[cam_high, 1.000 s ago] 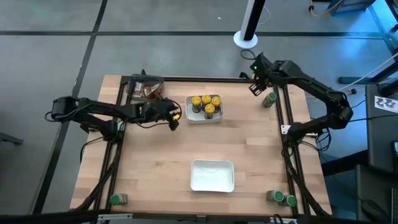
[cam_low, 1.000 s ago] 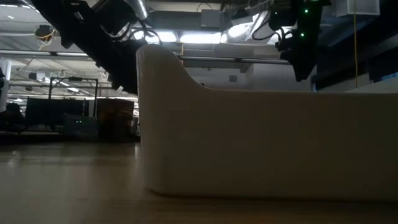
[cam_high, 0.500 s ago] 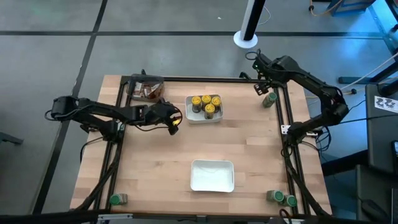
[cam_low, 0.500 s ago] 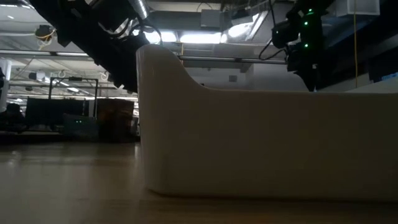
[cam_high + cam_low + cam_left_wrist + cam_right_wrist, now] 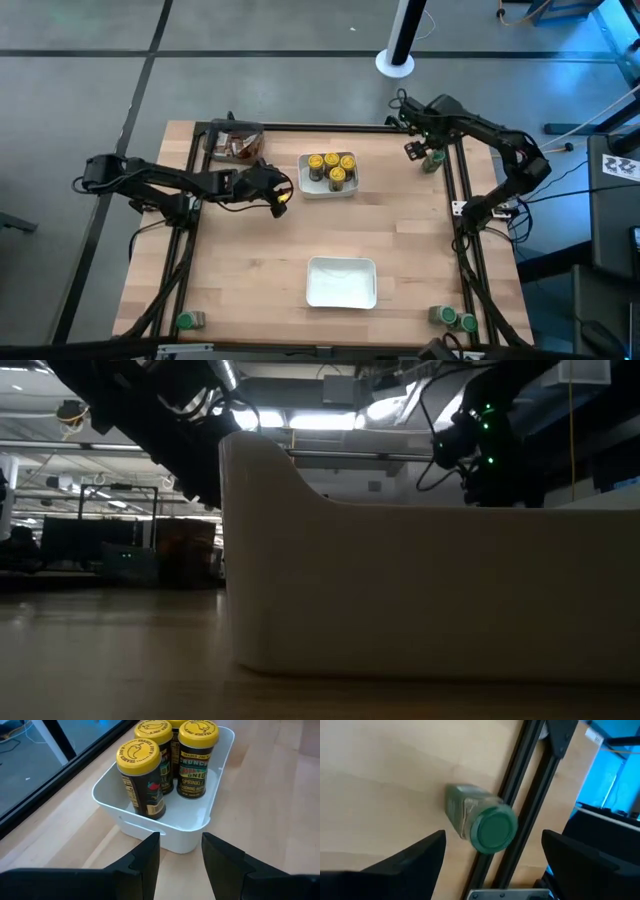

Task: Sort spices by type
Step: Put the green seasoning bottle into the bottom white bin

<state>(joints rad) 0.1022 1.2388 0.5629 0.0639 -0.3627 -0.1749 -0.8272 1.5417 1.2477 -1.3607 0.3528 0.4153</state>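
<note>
**Right gripper over a green-lidded jar, left gripper by the tray of yellow lids**

Hovering at the table's 1 o'clock corner: right gripper (image 5: 419,146), fingers spread wide and holding nothing, just beside a green-lidded jar (image 5: 433,159) standing next to the dark frame rail (image 5: 449,190). Showing in the right wrist view: that same jar (image 5: 479,818) standing upright on the wood between the 2 spread fingers (image 5: 407,857).

Waiting toward 10 o'clock from the table's middle: left gripper (image 5: 281,193), fingers (image 5: 147,861) parted a little with only bare gap between them, pointing at the white tray (image 5: 327,189) near 12 o'clock. Standing upright in that tray: 4 yellow-lidded jars (image 5: 331,168).

Sitting at 11 o'clock: dark bin (image 5: 234,141) with brown-orange packets (image 5: 241,148) inside. Lying empty toward 6 o'clock: a second white tray (image 5: 341,282). Resting at the 7 o'clock corner: 1 more green-lidded jar (image 5: 187,321). Resting at the 5 o'clock corner: 2 green-lidded jars (image 5: 455,319), touching.
</note>
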